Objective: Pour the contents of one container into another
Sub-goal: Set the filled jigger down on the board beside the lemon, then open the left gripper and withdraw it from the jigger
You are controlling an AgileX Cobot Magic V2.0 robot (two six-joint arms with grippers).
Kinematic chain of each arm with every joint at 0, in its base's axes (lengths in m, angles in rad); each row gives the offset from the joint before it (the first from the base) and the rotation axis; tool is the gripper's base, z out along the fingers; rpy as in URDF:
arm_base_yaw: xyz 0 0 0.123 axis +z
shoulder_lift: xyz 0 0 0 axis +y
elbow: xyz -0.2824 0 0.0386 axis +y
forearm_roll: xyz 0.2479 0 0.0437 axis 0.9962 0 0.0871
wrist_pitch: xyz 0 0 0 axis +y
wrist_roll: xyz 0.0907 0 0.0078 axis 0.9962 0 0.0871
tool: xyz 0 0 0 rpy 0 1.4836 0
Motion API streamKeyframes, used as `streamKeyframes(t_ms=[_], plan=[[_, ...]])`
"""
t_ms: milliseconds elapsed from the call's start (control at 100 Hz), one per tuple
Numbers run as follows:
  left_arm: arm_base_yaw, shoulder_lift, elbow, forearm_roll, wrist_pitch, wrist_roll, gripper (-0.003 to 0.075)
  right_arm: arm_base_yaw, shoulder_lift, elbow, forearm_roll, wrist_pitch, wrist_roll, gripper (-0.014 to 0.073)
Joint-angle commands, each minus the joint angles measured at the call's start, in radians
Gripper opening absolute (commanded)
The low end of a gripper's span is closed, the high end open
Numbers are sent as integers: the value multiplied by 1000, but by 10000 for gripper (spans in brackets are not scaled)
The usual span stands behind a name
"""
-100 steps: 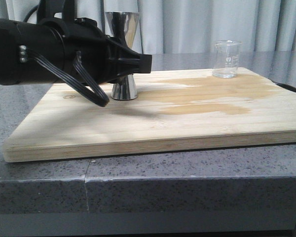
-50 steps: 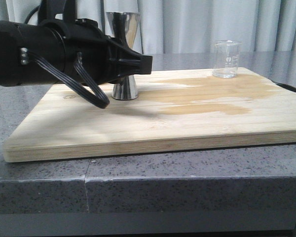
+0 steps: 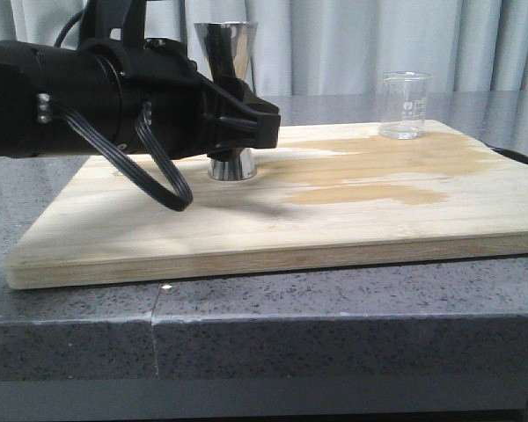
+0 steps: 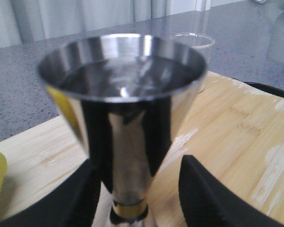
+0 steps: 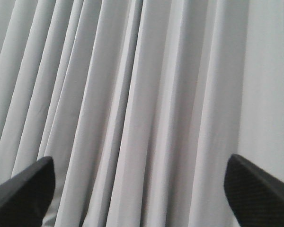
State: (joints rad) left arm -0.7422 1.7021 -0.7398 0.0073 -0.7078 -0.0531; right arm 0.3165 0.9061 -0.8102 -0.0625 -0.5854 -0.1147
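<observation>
left gripper [image 4: 137,201] sits around the narrow waist of the steel jigger [image 3: 227,97], fingers [image 4: 210,198] either side with a gap showing on one side, so can't tell if it's actually clamped. jigger stands upright on the wooden board [image 3: 334,220] on the grey surface [image 3: 290,334]; the glass beaker [image 3: 405,105] stands well apart at the board's far right corner. right gripper [image 5: 139,189] spread wide, holding nothing, facing the curtain [image 5: 142,94].
</observation>
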Motion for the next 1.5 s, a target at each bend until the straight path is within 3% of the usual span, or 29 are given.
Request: streamKeyframes(t_ms=[0,350,1110,1490], plan=[[-2,-34,-19,0,-70,-7,382,3,-13,-22,-5,-62,-1,653],[-2,-34,-19,0,-70,-7,469,3,-13,-22,-5,-68,-1,653],[2,-136,52,-7,-29,-7,468,3,-13,-22,-5,-68,-1,653],[2,-280,118,-7,34,-7,468,3,-13,-22,-5,-64,-1,653]])
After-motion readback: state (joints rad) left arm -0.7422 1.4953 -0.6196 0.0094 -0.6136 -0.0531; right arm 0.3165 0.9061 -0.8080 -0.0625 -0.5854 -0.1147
